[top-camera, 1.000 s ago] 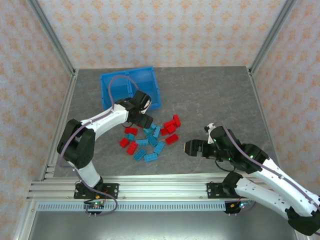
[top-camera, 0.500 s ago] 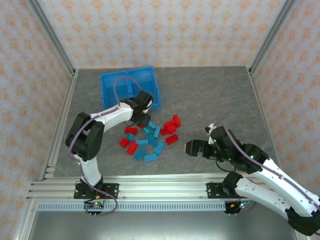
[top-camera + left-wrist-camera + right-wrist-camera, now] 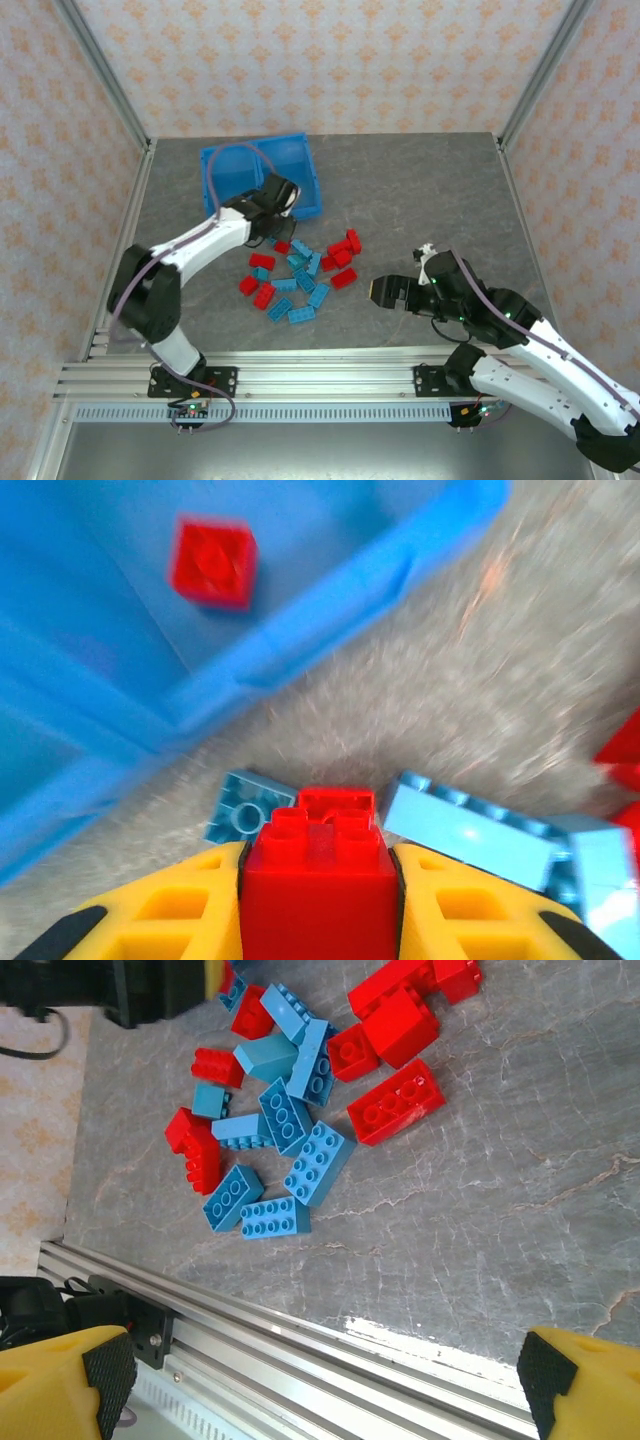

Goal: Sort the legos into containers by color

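top view first: the bin (image 3: 300, 160) sits at eleven o'clock from the pile (image 3: 300, 272) of red and teal bricks on the table (image 3: 420, 190). the left gripper (image 3: 272, 208) hangs between the two, close by the bin's near wall. at three o'clock from the pile the right gripper (image 3: 386, 292) hovers well apart from the bricks, jaws wide. on to the left wrist: the yellow fingers (image 3: 170, 910) are clamped on a red brick (image 3: 318, 875), studs up toward the lens, with a teal brick (image 3: 240, 818) and a second red one just beyond it on the table. the bin wall cuts across from eight to one o'clock, and inside at eleven o'clock lies a lone red brick (image 3: 213, 562). which compartment it's in, i can't tell, the picture is blurred. right wrist now: its two fingers sit at seven and five o'clock, spread apart with nothing between them, the pile up at eleven o'clock and the rail (image 3: 300, 1345) along the bottom. as i read it, one red brick is in, one is in hand and likely bound for the bin, and roughly twenty lie unsorted, with no teal seen in the bin. early days.
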